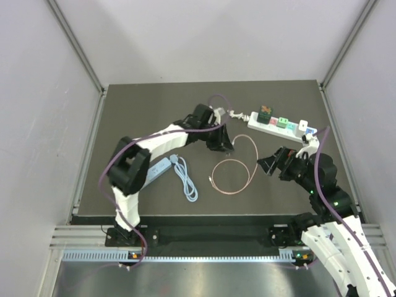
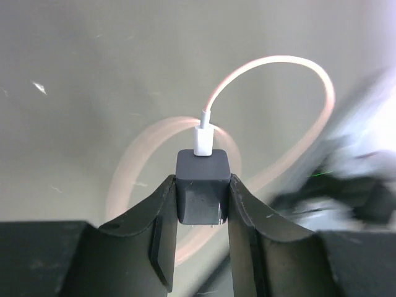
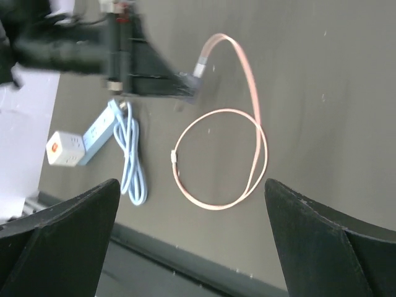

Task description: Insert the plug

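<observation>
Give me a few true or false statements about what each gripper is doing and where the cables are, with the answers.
1. The left gripper is shut on the black charger. True.
2. The pink cable is unplugged from the charger. False: its white connector sits in the charger's end.
3. The right gripper holds the white power strip. False: it is open and holds nothing.
4. In the top view, a bundled blue cable lies left of the pink cable. True.
</observation>
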Tool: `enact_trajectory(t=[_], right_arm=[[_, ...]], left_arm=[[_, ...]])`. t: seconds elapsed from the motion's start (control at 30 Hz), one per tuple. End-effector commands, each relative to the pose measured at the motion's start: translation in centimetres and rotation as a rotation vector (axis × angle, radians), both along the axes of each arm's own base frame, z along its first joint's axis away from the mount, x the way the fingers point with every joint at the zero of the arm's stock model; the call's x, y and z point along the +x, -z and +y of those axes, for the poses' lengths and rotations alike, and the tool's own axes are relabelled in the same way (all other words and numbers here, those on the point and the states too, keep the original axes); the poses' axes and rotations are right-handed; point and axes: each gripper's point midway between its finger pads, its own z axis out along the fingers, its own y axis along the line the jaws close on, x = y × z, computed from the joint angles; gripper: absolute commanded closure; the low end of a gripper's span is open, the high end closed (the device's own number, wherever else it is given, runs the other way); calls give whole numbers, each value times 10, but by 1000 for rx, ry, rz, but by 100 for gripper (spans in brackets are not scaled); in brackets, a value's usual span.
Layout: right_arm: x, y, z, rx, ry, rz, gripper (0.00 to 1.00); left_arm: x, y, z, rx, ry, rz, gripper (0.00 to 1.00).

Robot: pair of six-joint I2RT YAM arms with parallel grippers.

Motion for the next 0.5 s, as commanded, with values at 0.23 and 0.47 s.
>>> enact_trajectory(t=[0.23,0.47], right_arm=[[58,-59,5,69,74,-352,3],[50,-80,43,103,5,-443,6]], left_arm=[[-19,-197,-19,-896,-268,270,100],[-25,-203,5,-904,-448,275,100]])
